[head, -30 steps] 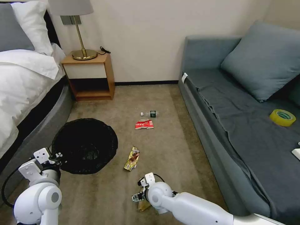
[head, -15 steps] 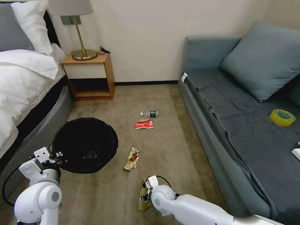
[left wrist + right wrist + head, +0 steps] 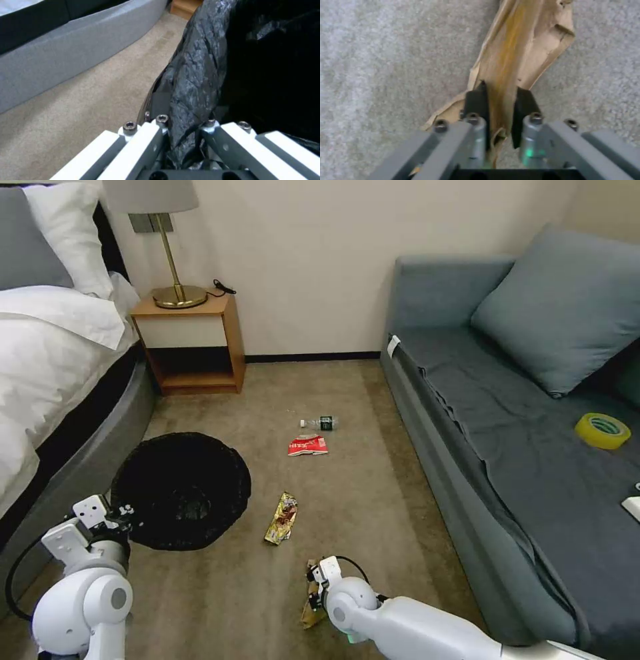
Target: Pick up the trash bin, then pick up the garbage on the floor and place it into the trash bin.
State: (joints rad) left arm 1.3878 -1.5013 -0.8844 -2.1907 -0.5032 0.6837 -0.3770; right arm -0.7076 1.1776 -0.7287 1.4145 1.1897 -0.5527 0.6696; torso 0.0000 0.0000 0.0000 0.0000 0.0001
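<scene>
The trash bin (image 3: 180,490), lined with a black bag, is held at its near rim by my left gripper (image 3: 123,511), shut on the bag-covered rim (image 3: 186,120). My right gripper (image 3: 310,597) is down at the carpet, shut on the crumpled brown paper bag (image 3: 516,57), whose edge shows beside the wrist (image 3: 309,617). Farther out on the carpet lie a gold snack wrapper (image 3: 282,519), a red-and-white snack packet (image 3: 307,445) and a clear plastic bottle with a dark green label (image 3: 320,423).
A bed (image 3: 47,380) stands at the left, a wooden nightstand (image 3: 190,343) with a lamp at the back. A grey sofa (image 3: 527,447) fills the right side, with a yellow tape roll (image 3: 602,431) on its seat. Open carpet lies between them.
My right gripper has moved nearer and lower onto the brown paper bag and closed on it. The left arm and the bin have stayed put.
</scene>
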